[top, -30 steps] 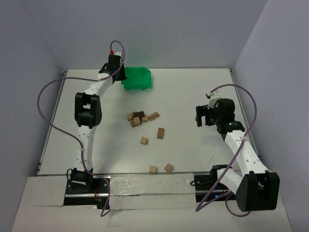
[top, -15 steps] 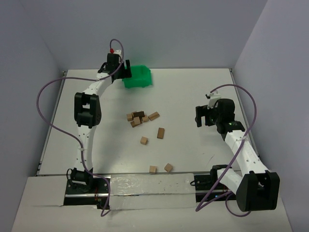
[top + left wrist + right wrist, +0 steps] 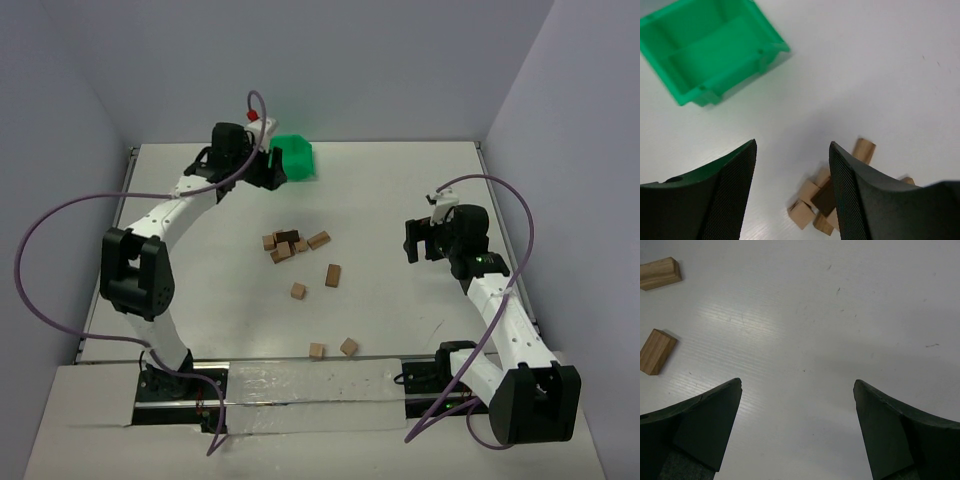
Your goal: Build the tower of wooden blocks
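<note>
The wood blocks [image 3: 290,243] lay in a loose huddle on the white tabletop [image 3: 400,190], on the side of the green bin [image 3: 295,160] nearer the arms' bases. Four more lay scattered singly, farther from the bin. The left pincer [image 3: 270,168] hovered just beside the bin, jaws apart and gripping nothing; its wrist view showed the huddle beneath the gap. The right pincer [image 3: 414,245] stood wide open and empty, well apart from the bin, with two blocks on its bin-ward side.

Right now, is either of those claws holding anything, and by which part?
Nothing is held. The left gripper and the right gripper both stand open and empty.
</note>
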`<state>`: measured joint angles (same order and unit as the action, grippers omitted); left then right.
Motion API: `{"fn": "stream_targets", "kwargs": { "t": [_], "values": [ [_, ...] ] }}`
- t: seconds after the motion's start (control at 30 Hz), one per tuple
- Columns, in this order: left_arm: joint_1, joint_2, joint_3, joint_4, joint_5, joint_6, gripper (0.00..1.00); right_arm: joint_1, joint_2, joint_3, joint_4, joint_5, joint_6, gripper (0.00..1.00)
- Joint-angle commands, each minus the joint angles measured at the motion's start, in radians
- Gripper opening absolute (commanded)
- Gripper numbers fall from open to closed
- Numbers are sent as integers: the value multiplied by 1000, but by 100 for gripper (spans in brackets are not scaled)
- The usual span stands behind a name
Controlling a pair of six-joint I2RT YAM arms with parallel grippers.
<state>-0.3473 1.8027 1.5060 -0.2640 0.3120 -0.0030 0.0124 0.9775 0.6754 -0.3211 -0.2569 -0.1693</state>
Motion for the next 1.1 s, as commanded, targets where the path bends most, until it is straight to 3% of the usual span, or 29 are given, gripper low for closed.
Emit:
{"fn": "stream_targets", "kwargs": {
  "t": [0.0, 0.3, 0.8, 1.07],
  "values": [
    [-44, 33, -98, 40, 14, 57, 65, -5, -17, 39, 7, -15, -12, 100],
    [-68, 131, -68, -15, 36, 39, 65, -5, -24, 39, 5, -12, -12, 100],
    [-74, 124, -239, -93, 155, 112, 61, -5, -23, 36, 10, -12, -15, 100],
    [-131, 60, -351, -143, 182, 190, 56, -5, -16, 38, 11, -13, -13, 100]
  ]
}}
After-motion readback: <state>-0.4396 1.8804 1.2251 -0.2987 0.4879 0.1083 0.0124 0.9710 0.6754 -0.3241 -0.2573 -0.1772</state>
